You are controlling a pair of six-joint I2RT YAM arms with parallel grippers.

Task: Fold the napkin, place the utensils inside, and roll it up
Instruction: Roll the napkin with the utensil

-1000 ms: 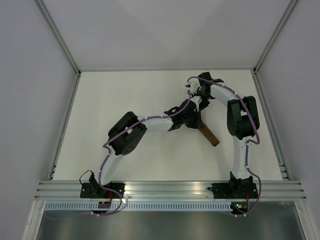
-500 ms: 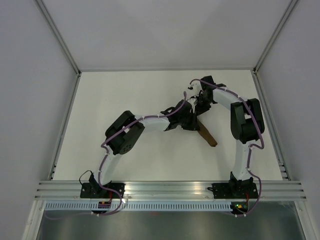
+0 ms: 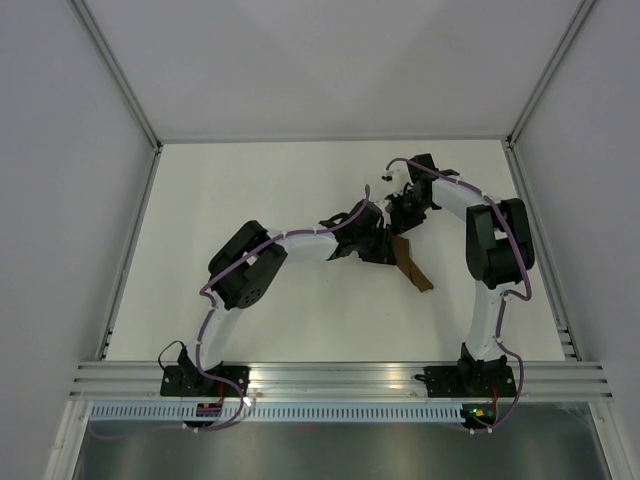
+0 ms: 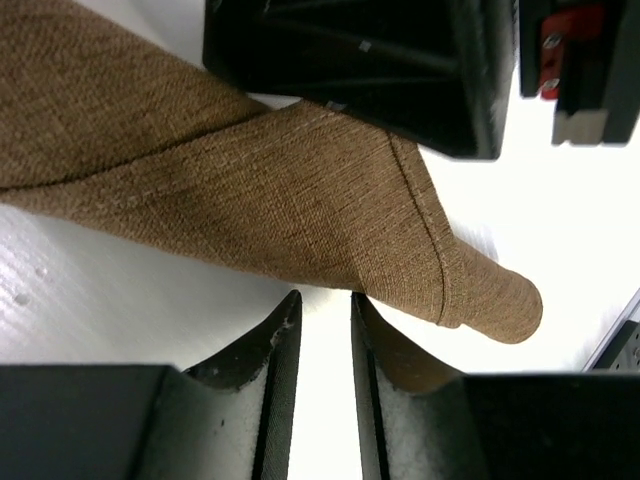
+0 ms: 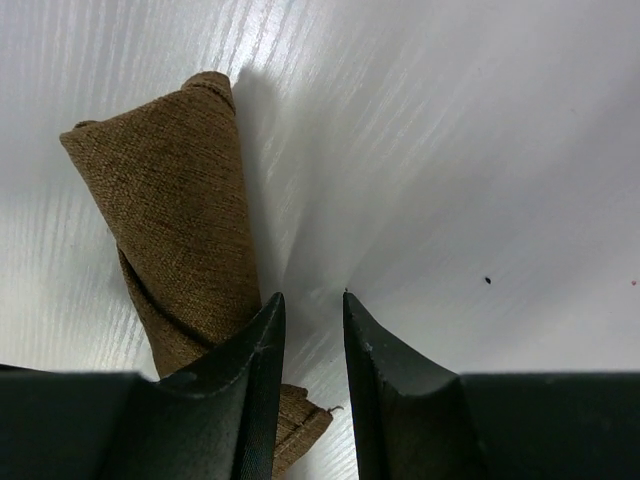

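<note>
The white tabletop (image 3: 250,180) is glossy, with faint streaks in its sheen, and metal rails (image 3: 340,376) run along its near edge. Right of centre a brown napkin (image 3: 412,268) lies on it, rolled into a tight tube and set at a slant. A tiny dark speck (image 5: 488,280) sits on the bare surface nearby.

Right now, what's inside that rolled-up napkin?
At the end of the napkin only its own brown cloth layers show. Anything wrapped inside is covered by the cloth and cannot be seen.

Plain white booth
White surface (image 3: 250,200), grey walls (image 3: 60,200) round it, aluminium rail (image 3: 340,375) along the near edge, even light.
</note>
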